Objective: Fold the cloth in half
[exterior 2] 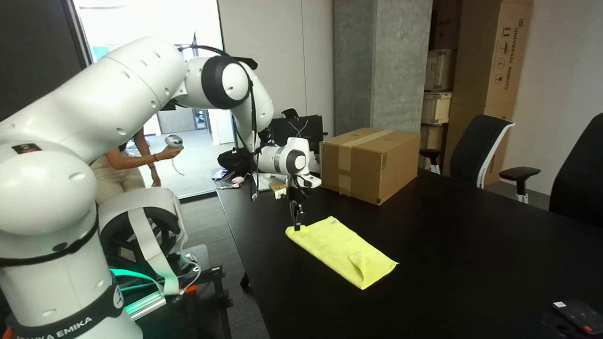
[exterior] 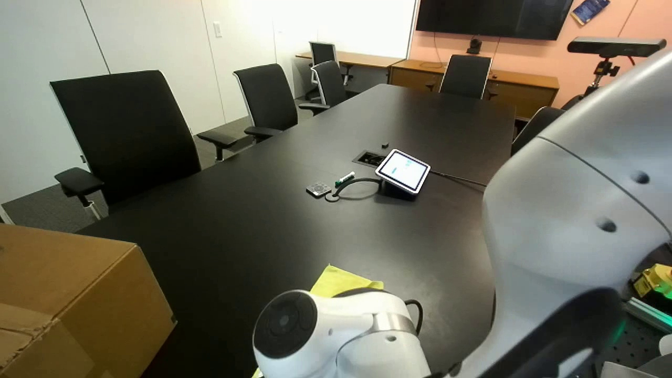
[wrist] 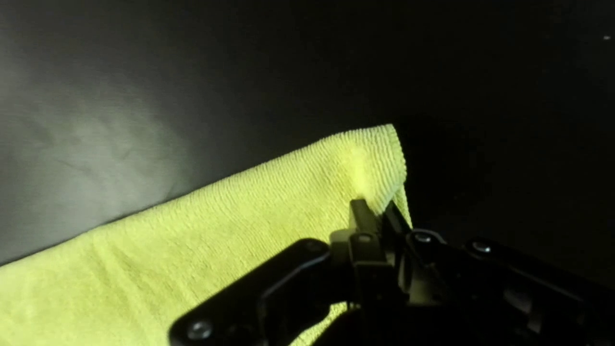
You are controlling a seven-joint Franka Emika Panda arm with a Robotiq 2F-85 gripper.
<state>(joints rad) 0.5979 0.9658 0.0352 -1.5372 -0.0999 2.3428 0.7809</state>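
The lime cloth lies on the dark table as a long, narrow shape in an exterior view [exterior 2: 341,249], with a small flap turned over at its near end. In an exterior view, only part of the cloth [exterior: 341,281] shows behind the robot's wrist. My gripper [exterior 2: 297,227] is at the cloth's far corner, low over the table. In the wrist view, the gripper's fingertips [wrist: 377,206] are close together with the edge of the cloth [wrist: 192,240] pinched between them. A second layer of cloth shows just beyond the right finger. My fingers are hidden in an exterior view.
A cardboard box [exterior 2: 355,162] stands on the table [exterior 2: 447,263] near the cloth; it also shows in an exterior view [exterior: 100,294]. A tablet [exterior: 403,170], a marker [exterior: 345,179] and a small puck [exterior: 318,189] lie farther along. A dark device [exterior 2: 579,315] lies at the near corner.
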